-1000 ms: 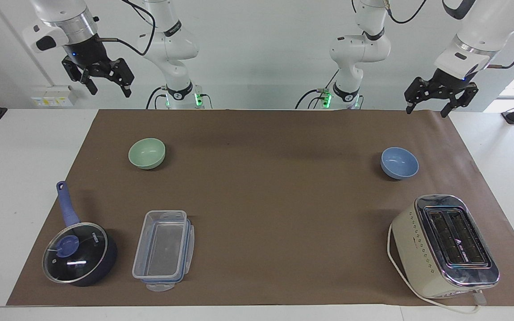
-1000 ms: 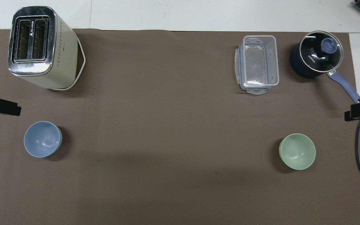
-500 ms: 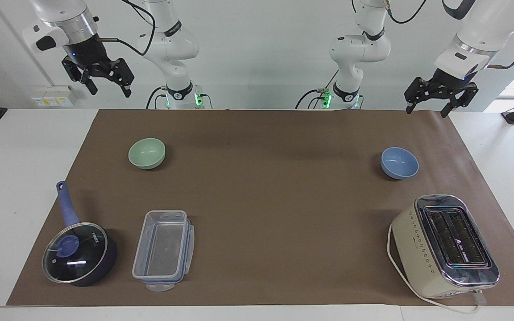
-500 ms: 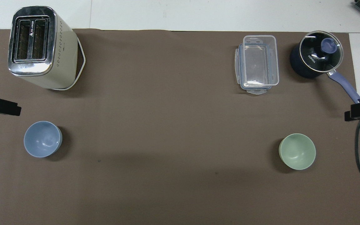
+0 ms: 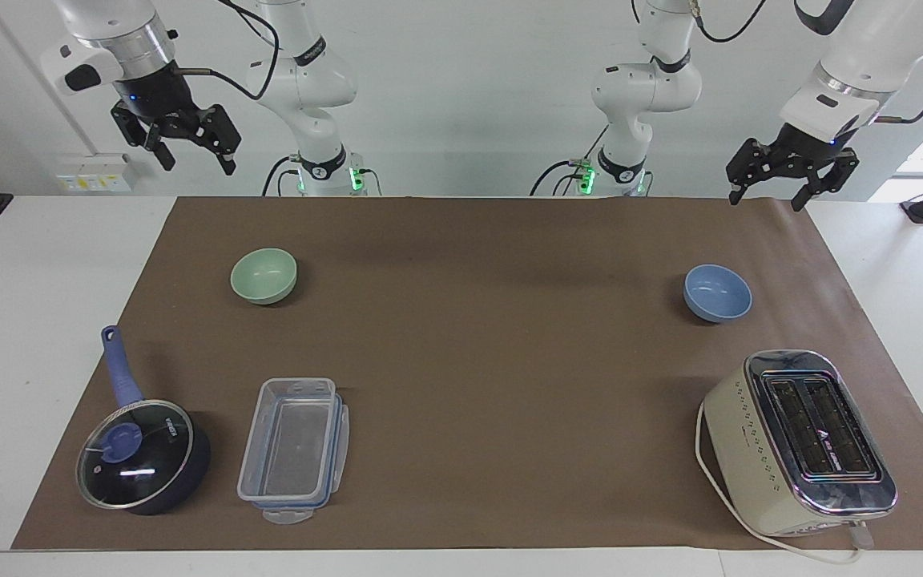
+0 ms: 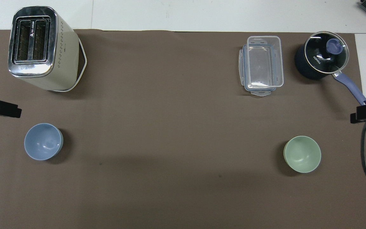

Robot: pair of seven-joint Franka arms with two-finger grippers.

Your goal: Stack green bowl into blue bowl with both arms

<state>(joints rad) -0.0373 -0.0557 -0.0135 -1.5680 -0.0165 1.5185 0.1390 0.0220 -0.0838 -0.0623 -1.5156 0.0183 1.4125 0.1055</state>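
Since a second ago the right pincer (image 5: 187,156) has stayed still at its end of the bench; the left pincer (image 5: 774,191) and every object have stayed where they were.

Taking the brown mat (image 5: 493,336) as the landmark: the green bowl (image 5: 264,276) sits upright on it, toward the right arm's end and in the half of the mat nearer the robots. The blue bowl (image 5: 718,293) sits upright on the mat too, toward the left arm's end, also in the nearer half — the two bowls are well apart, with bare mat between them.

The right pincer hangs in the air above the middle of the mat's side at the right arm's end, its fingers spread apart and holding nothing. The left pincer hangs above the mat's side between the toaster and the blue bowl, at the left arm's end, fingers likewise apart and empty. Neither touches a bowl.

On the farther half of the mat stand three more things: a dark blue saucepan (image 5: 141,457) with a glass lid at the right arm's end, a clear plastic container (image 5: 293,449) just beside it toward the mat's middle, and a cream toaster (image 5: 798,441) at the left arm's end, its white cord (image 5: 710,473) curling around its base.
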